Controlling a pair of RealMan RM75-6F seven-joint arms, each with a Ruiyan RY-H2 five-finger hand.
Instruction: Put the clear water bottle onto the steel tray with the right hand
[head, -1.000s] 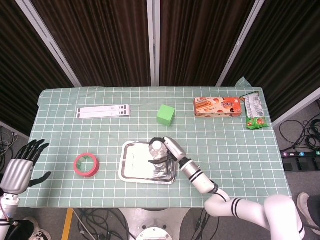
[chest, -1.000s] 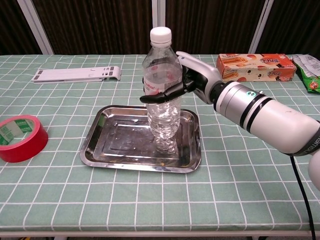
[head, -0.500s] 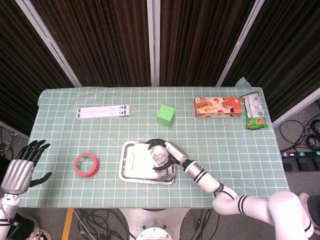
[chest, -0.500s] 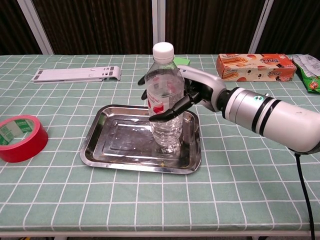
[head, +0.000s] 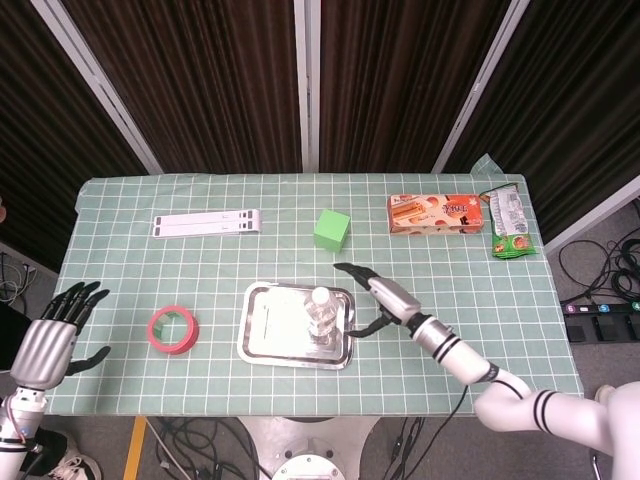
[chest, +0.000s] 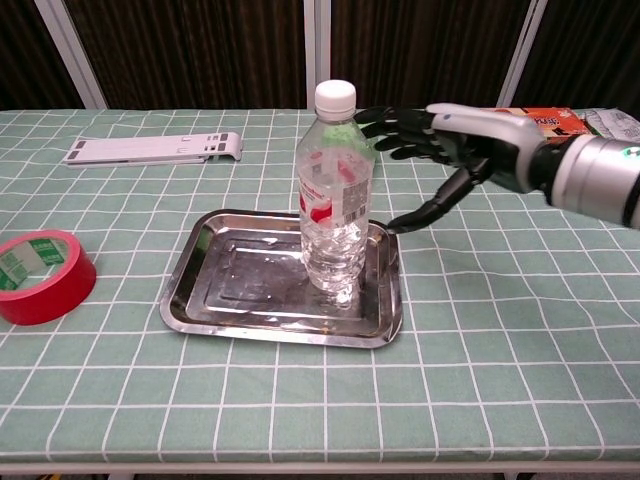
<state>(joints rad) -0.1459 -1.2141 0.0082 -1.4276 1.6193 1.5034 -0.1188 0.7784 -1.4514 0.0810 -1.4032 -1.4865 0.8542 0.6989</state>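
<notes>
- Okay, we are seeing the clear water bottle (chest: 336, 190) standing upright inside the steel tray (chest: 215, 300), toward its right side, so placement looks done.
- Our right hand (chest: 440, 150) is hanging just right of the bottle, released, fingers spread, touching nothing.
- We are judging this as the let-go step; the next move is probably pulling the arm clear without clipping the bottle, since a tall, narrow bottle tips easily.
- Our left hand (head: 55, 335) is idling off the bench's left edge, fingers apart, holding nothing.
- We are working on a bench under a green checked cloth (head: 480, 300), carrying red tape (head: 173, 329), a green cube (head: 332, 229), a white stand (head: 206, 223), a snack box (head: 436, 214) and a green packet (head: 510, 226).
- Dark curtains (head: 220, 80) are hanging behind.
</notes>
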